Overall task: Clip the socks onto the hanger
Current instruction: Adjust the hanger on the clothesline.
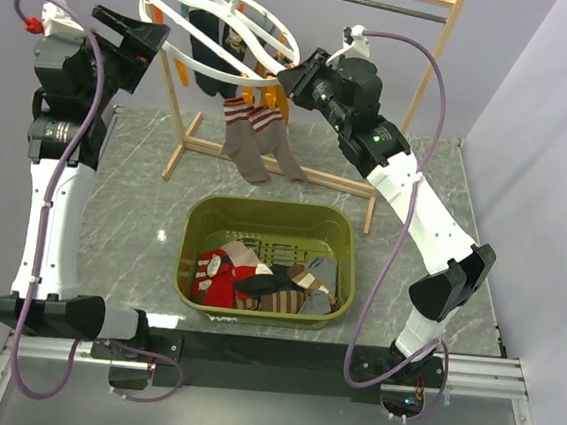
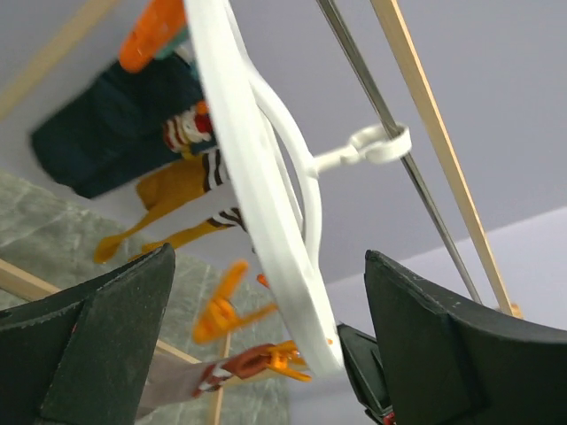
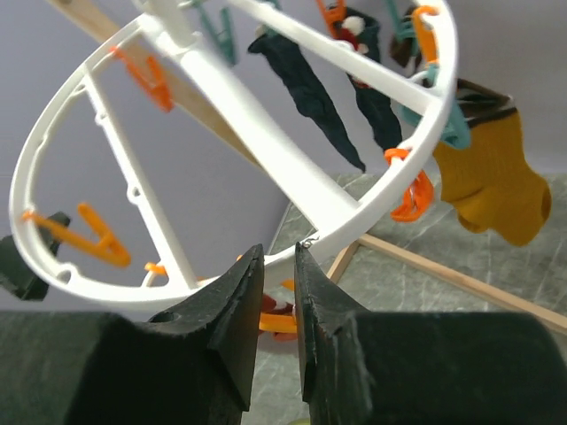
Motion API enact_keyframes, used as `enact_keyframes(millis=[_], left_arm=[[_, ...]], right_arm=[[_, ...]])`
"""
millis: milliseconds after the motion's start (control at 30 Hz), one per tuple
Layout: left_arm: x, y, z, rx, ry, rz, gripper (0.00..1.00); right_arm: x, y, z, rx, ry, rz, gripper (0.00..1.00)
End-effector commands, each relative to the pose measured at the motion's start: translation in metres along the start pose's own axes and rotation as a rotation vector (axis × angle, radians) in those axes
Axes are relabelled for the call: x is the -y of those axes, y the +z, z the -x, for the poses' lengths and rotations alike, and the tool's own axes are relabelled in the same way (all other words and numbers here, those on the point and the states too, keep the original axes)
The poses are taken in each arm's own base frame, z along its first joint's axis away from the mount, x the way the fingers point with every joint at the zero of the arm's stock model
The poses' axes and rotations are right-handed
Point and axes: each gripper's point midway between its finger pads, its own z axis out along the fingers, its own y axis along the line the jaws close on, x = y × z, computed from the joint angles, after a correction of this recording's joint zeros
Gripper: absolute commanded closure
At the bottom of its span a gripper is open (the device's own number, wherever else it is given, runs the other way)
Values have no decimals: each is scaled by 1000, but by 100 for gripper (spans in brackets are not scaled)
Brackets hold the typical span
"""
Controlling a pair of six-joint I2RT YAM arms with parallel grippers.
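Observation:
The white ring hanger (image 1: 173, 1) hangs by its hook from the rack's metal rod. Navy socks (image 1: 210, 60) and brown-tan striped socks (image 1: 253, 139) hang from its clips. A mustard sock (image 3: 496, 186) shows in the right wrist view. My left gripper (image 1: 147, 41) is open at the ring's left side, and the rim (image 2: 266, 221) runs between its spread fingers (image 2: 106, 336) without touching. My right gripper (image 1: 291, 77) is at the ring's near right rim (image 3: 372, 212). Its jaws are narrowed on the ring's white rim.
A green basket (image 1: 193, 234) in the table's middle holds a red sock (image 1: 219, 279), striped socks (image 1: 286, 295) and a grey one (image 1: 323, 272). The wooden rack (image 1: 268, 166) stands behind it on the marble table. Free orange clips (image 3: 89, 235) dangle from the ring.

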Motion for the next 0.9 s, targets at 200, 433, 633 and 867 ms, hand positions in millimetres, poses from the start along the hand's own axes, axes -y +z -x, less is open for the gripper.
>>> enact_keyframes(millis=[200,433,633,867], left_arm=[[14,-5,-28,-33,-29,5,6],[19,-23,-38,46,-111,30,8],[19,-15,-52,15,-162,3,12],[30,8,-55,1,-172,-26,32]], right_arm=[[-42,-11,15,64,-40,72,73],[-60,-13,5,57,-56,108,72],[-76,-12,-4,45,-67,140,72],[-88,-15,-3,56,-88,159,72]])
